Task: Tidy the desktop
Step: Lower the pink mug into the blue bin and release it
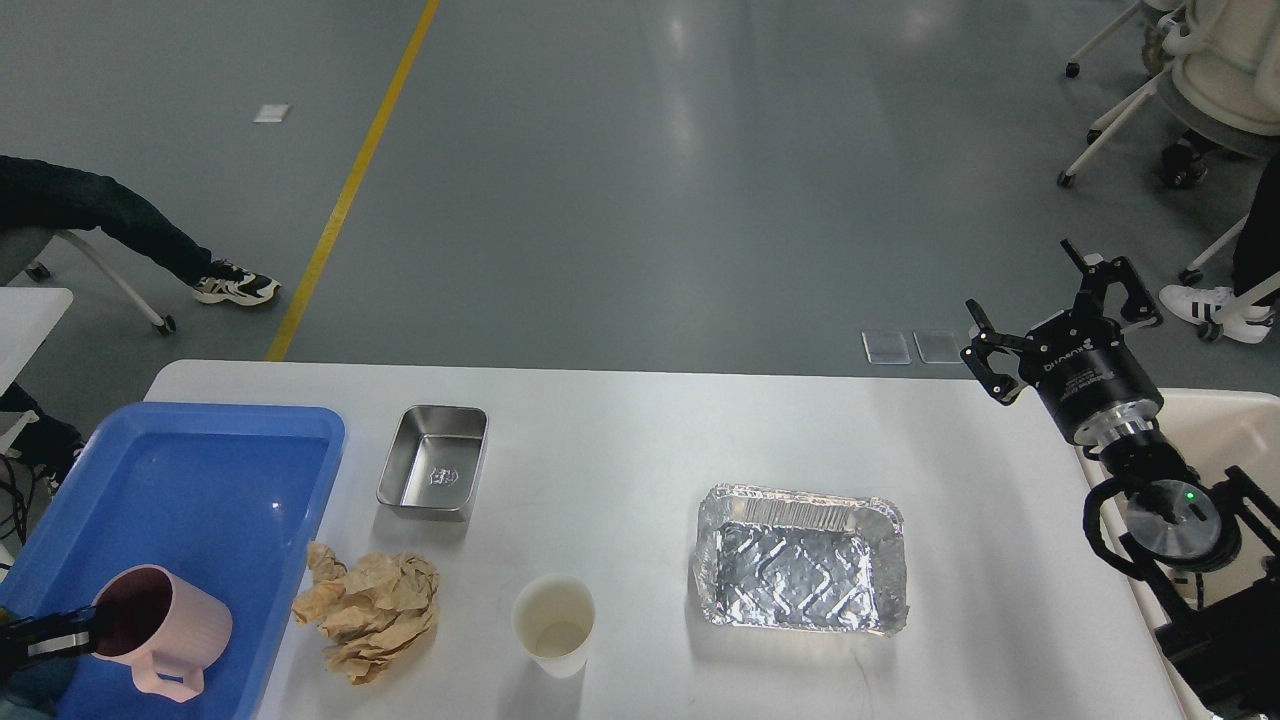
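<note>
The white desktop carries a small steel tray, a crumpled brown paper wad, a white paper cup and a foil tray. My left gripper comes in at the bottom left, shut on the rim of a pink mug, holding it low inside the near end of the blue plastic tray. My right gripper is open and empty, raised past the desktop's far right corner.
A cream bin stands at the right edge of the desktop, behind my right arm. A seated person's legs and chairs are on the floor beyond the table.
</note>
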Available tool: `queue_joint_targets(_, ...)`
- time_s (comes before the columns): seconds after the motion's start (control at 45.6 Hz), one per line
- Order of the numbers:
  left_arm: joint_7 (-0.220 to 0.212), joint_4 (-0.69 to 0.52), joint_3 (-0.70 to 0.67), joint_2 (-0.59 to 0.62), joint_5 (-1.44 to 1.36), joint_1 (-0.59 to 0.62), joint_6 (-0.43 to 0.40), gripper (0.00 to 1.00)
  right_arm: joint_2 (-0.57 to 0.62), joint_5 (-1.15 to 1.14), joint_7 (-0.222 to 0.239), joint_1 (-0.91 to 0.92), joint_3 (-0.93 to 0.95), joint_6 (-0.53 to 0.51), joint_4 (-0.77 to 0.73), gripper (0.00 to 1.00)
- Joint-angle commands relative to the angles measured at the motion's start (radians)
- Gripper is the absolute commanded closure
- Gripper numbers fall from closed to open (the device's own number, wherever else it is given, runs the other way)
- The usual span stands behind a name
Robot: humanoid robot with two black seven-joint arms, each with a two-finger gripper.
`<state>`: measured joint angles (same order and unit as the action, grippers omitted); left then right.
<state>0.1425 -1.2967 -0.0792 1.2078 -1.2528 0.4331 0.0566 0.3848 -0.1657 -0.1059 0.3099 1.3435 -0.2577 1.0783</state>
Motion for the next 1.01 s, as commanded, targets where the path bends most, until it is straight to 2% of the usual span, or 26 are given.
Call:
queue_joint_targets(0.0,0.002,-0.001,-0.005,-0.011,0.006,0.004,-0.004,0.11,0.000,0.000,0.000,0.000,0.000,0.002,0.000,0.00)
queue_joint_targets(0.176,0.002,-0.010,-0.005,0.002,0.003,0.004,-0.034,0.04,-0.001,0.000,0.000,0.001,0.000,0.002,0.000,0.00)
queue_joint_targets(0.483,0.005,-0.053,-0.025,0.082,0.001,0.050,-0.047,0.03,-0.001,0.000,0.000,0.006,0.000,0.002,0.000,0.00)
queue_joint_targets(0.636,0.049,-0.116,-0.034,0.137,0.001,0.144,-0.049,0.03,-0.001,0.000,0.000,0.006,-0.001,0.002,0.003,0.00)
queue_joint_targets(0.812,0.048,-0.213,-0.036,0.231,0.001,0.202,-0.123,0.03,0.005,0.000,0.000,0.006,-0.003,0.003,0.008,0.00)
queue_joint_targets(0.9,0.057,-0.239,-0.036,0.280,0.000,0.231,-0.133,0.03,0.006,0.000,0.000,0.006,-0.003,0.003,0.008,0.00)
queue_joint_targets(0.988,0.091,-0.248,-0.051,0.306,0.000,0.295,-0.133,0.03,0.005,0.000,0.000,0.008,-0.003,0.003,0.008,0.00)
